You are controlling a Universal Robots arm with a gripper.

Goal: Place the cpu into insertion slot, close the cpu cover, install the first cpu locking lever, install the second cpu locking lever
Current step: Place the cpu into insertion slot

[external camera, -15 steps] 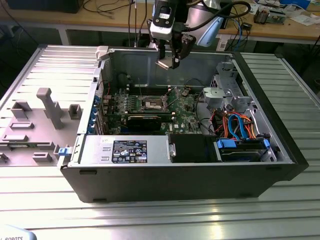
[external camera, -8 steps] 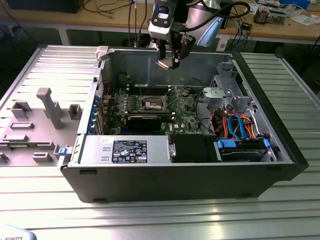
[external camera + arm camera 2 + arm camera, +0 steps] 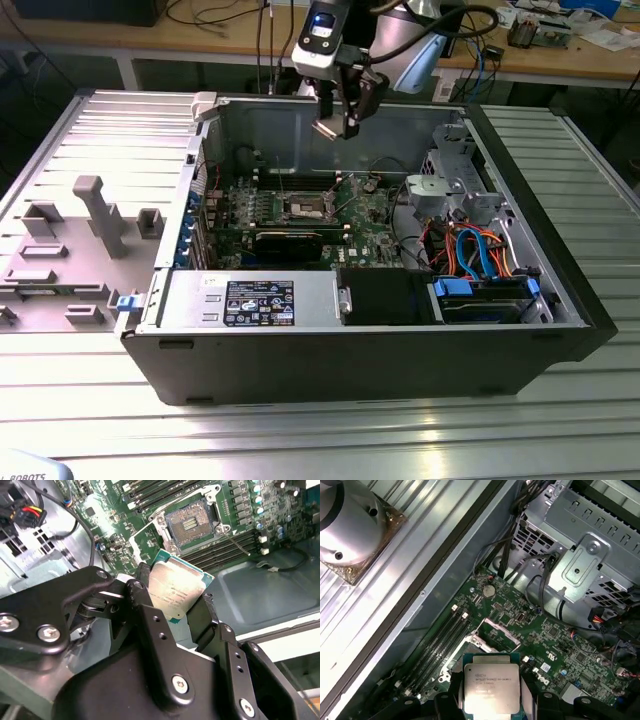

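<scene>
End effector (image 3: 340, 118) is closed on the cpu (image 3: 175, 587), which is gripped by two opposite edges with its metal top seen in the second wrist view. The cpu is held in the air above the open case (image 3: 400, 360), apart from the green board (image 3: 370, 215). In the exterior view the slot (image 3: 308, 208) is found at 6 o'clock from the end effector, its dark centre uncovered. The case is carried on the ribbed tabletop (image 3: 300, 440).

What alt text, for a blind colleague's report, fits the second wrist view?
The black pincer grips the cpu by two opposite edges. Beyond it lies the empty insertion slot on the green motherboard.
</scene>
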